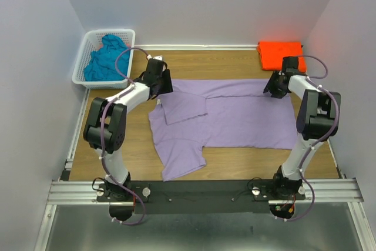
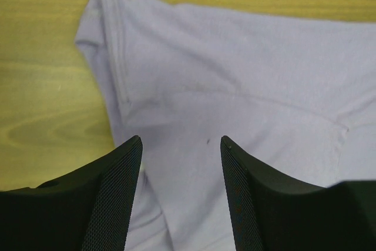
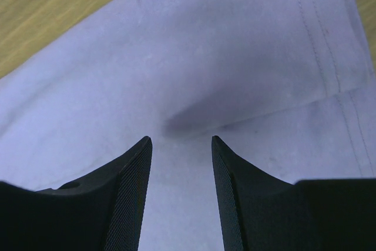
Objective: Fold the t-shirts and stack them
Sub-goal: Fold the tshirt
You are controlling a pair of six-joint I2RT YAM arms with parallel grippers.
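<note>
A lavender-purple t-shirt lies spread across the middle of the table, its far edge folded over and one sleeve hanging toward the near left. My left gripper hovers open over the shirt's far-left corner; the left wrist view shows the lavender fabric below its parted fingers, nothing between them. My right gripper stands open over the far-right hem, with the cloth under its spread fingers. An orange t-shirt lies folded at the far right corner. A teal-blue t-shirt is bunched in the basket.
A white lattice basket sits at the far left corner against the wall. Bare wood table shows in front of the shirt and along its left side. White walls close in the left, right and back.
</note>
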